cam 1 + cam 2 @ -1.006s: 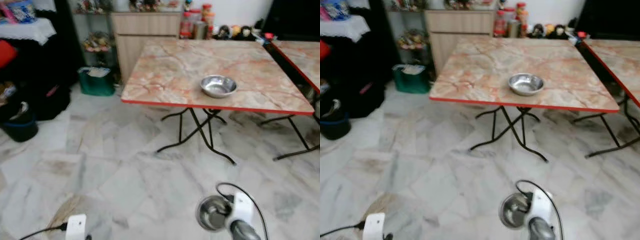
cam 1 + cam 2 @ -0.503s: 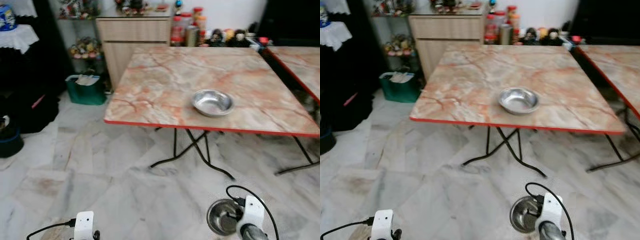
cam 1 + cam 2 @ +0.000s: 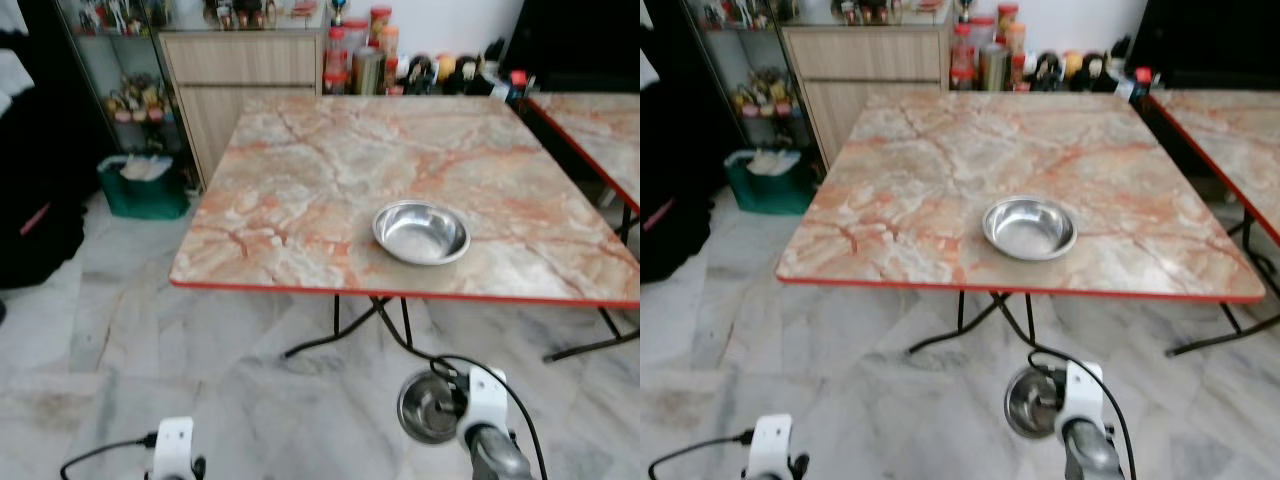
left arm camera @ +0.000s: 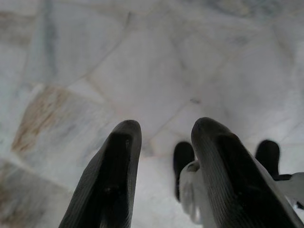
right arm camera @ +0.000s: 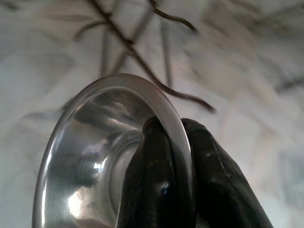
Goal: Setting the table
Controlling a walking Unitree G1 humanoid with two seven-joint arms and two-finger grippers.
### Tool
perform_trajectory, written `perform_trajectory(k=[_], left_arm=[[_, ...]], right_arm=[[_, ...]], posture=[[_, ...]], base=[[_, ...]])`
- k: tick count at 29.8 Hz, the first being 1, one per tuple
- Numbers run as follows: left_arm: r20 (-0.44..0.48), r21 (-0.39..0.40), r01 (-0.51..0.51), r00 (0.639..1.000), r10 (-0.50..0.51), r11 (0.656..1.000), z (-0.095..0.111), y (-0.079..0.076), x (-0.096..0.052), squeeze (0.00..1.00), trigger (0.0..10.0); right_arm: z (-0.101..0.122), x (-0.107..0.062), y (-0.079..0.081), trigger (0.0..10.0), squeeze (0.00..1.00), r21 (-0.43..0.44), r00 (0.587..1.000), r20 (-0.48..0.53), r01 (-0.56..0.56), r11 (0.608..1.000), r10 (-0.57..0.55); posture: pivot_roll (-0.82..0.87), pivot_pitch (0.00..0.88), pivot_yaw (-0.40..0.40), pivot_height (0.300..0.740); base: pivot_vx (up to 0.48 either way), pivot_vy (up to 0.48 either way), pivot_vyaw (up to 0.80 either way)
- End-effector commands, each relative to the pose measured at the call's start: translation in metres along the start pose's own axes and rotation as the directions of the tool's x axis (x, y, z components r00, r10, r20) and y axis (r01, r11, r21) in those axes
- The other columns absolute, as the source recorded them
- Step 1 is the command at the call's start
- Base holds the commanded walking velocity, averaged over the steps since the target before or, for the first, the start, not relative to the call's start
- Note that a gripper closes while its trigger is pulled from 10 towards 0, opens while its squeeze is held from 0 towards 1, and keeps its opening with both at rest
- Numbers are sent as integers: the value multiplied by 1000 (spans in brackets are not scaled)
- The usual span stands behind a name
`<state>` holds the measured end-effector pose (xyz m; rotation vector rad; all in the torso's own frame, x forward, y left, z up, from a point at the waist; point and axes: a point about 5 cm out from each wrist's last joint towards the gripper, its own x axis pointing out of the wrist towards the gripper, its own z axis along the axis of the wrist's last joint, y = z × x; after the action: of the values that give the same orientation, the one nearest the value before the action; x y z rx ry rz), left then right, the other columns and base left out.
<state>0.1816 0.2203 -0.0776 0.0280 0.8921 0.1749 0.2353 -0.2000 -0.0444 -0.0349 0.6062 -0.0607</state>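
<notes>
A marble-patterned folding table [image 3: 300, 190] with a red edge stands ahead of me. One steel bowl [image 3: 421, 231] rests on it near the front edge, right of centre. My right gripper [image 5: 175, 156] is shut on the rim of a second steel bowl [image 3: 427, 407], held low over the floor just short of the table's front edge. In the right wrist view the fingers [image 5: 154, 180] pinch that rim, one inside and one outside. My left gripper [image 4: 164, 142] hangs low at my left with its fingers apart and nothing between them.
A second marble table [image 3: 600, 125] stands at the right. A wooden cabinet [image 3: 240, 75] with jars and bottles beside it lines the back wall. A green bin [image 3: 143, 186] sits on the floor at the left. Black crossed table legs [image 3: 345, 335] stand under the near table.
The camera has come closer to the table, which now looms larger and nearer. The held bowl stays in my right gripper and sits closer to the table's front edge.
</notes>
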Motion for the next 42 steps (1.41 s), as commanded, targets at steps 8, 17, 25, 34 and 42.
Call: perform_trajectory(k=[8, 17, 25, 34, 42], left_arm=[[-30, -9, -10, 1000, 10, 1000, -9, 3, -2, 0, 10000], [-20, -5, -6, 1000, 6, 1000, -6, 3, -1, 0, 10000], [-22, -4, -11, 1000, 11, 1000, -7, 3, -1, 0, 10000], [-35, 6, 6, 999, -6, 1000, -7, 1, -1, 0, 10000], [-41, 8, 4, 999, -4, 1000, -9, 3, -1, 0, 10000]], right_arm=[[22, -15, 12, 10000, 0, -192, 950, 256, -130, 973, 178], [83, -30, 6, 10000, 0, -123, 860, 495, -76, 989, 128], [148, -35, 10, 10000, 0, -126, 760, 635, -76, 989, 140], [210, -28, -16, 10000, 0, 130, 725, 675, 65, 989, -137], [222, -19, -15, 10000, 0, 212, 751, 630, 77, 974, -197]], posture=[[18, 0, -8, 740], [-3, 0, 7, 740], [-3, 0, 2, 740], [-14, 0, 11, 740], [-7, 0, 11, 740]], base=[[0, 0, 0], [0, 0, 0], [0, 0, 0], [0, 0, 0], [217, 0, 0]])
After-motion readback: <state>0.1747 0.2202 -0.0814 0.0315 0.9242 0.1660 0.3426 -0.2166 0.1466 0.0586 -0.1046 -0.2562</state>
